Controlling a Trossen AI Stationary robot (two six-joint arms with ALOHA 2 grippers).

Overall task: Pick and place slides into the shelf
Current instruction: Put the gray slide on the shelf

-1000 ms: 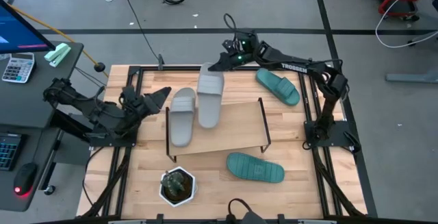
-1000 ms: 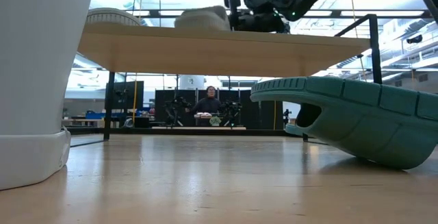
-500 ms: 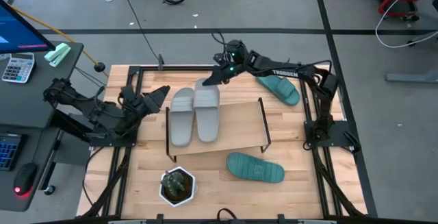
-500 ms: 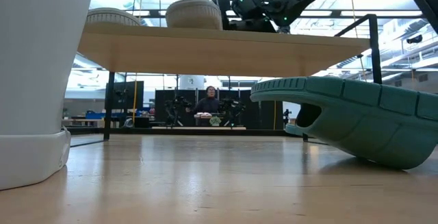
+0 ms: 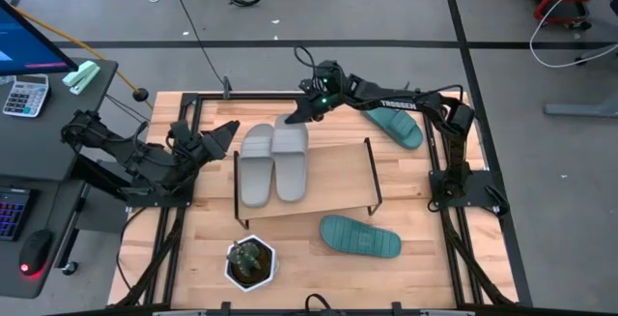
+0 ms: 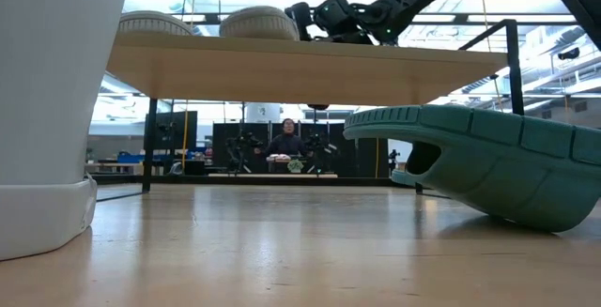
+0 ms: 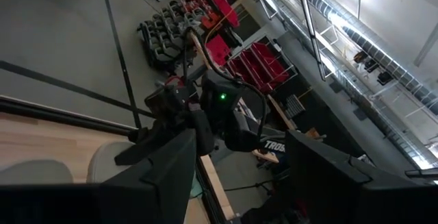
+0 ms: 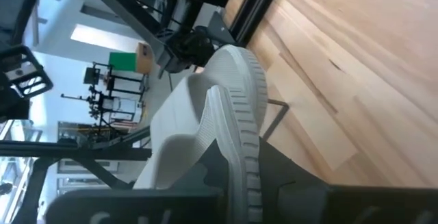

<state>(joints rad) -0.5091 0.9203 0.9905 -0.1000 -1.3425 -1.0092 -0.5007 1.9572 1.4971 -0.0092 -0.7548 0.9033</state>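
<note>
Lowered onto shelf (image 5: 328,176), grey slide (image 5: 292,150) stays in right gripper (image 5: 301,114).

We note the wooden tabletop (image 5: 406,200) bearing the shelf (image 5: 338,176) with two grey slides (image 5: 274,158) on it, two teal slides (image 5: 360,237) and a potted plant (image 5: 250,262).

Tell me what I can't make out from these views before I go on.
- Right gripper: in the high view its fingertips are too small to tell whether they grip the second grey slide; in the right wrist view the slide can be seen held between them.
- Left gripper: parked at the table's left edge, fingers too dark to read.
- Shelf: in the low view its board hides the grey slides' undersides.
- Near teal slide: cut off by the low view's right edge.
</note>
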